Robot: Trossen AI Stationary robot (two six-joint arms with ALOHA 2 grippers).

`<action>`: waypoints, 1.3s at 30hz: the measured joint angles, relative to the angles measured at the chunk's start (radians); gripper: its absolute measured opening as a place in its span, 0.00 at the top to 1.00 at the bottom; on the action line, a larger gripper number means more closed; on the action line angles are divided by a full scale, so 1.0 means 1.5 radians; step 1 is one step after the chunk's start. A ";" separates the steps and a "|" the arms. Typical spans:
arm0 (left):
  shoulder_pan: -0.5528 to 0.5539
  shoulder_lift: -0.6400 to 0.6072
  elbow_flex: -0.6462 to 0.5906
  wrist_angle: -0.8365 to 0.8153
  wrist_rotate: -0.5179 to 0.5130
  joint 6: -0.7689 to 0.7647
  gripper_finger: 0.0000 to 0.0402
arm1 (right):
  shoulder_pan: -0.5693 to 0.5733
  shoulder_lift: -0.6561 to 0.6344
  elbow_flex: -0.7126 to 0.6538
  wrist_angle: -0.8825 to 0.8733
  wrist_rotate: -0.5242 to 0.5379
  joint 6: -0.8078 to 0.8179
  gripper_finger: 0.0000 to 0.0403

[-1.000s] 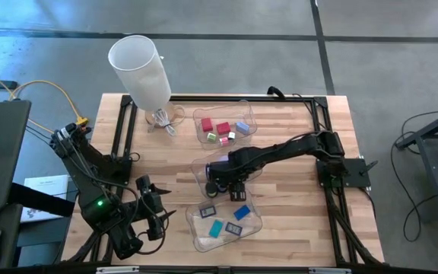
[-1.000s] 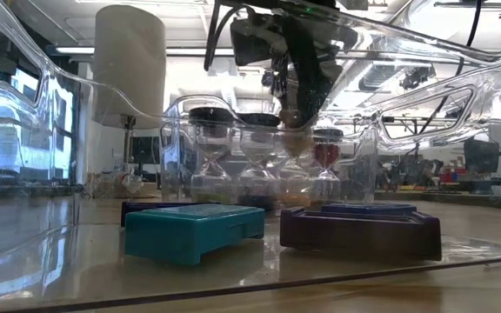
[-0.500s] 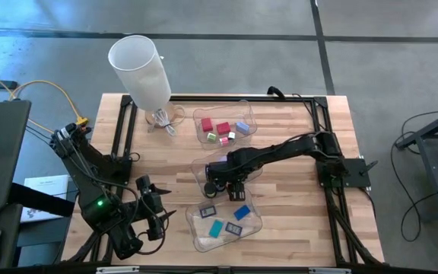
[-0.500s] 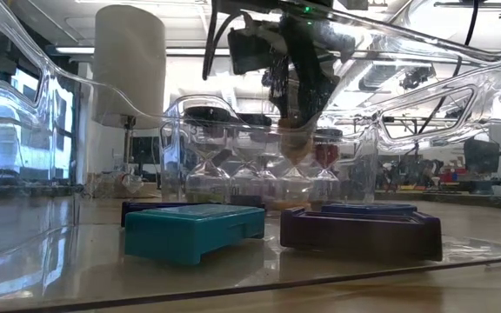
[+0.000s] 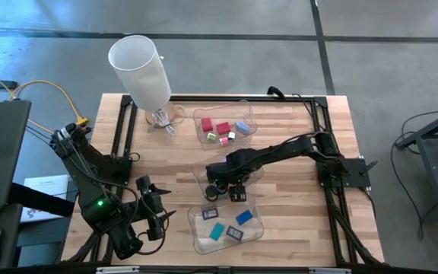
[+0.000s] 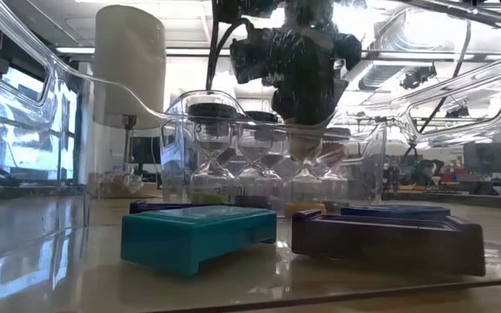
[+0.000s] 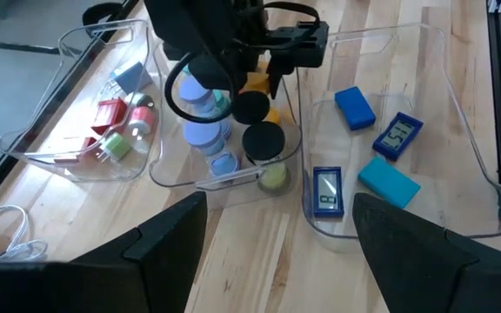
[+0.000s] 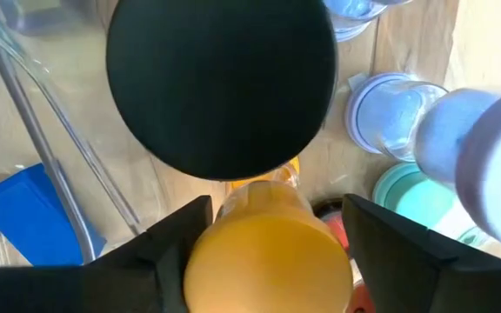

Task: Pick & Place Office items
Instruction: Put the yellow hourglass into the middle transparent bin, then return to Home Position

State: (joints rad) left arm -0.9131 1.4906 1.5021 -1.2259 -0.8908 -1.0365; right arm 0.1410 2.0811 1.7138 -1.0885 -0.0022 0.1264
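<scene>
The right gripper (image 8: 268,252) straddles a small orange-capped hourglass timer (image 8: 268,261), fingers apart, not clamping. The timer looks light, rigid, slippery and breakable; its cap rim suits gripping.

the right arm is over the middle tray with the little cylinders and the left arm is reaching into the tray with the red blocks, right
Not quite. The left gripper is not in any tray; the high view shows it parked near the table's front-left corner, away from the tray with the red blocks. The right gripper is over the middle tray of cylinders.
</scene>
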 joint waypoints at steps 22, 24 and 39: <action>0.000 0.001 0.000 0.000 0.000 0.000 0.30 | 0.001 -0.053 0.002 -0.008 0.000 0.005 0.38; 0.000 0.001 0.000 0.000 0.001 0.000 0.30 | 0.001 -0.057 0.002 -0.015 0.001 0.004 0.38; 0.007 0.000 -0.001 0.002 0.000 0.025 0.30 | 0.019 -0.137 0.003 -0.084 0.001 0.071 0.38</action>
State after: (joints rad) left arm -0.9029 1.4910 1.5013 -1.2222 -0.8903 -0.9995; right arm 0.1697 1.8750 1.7180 -1.2152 -0.0011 0.2331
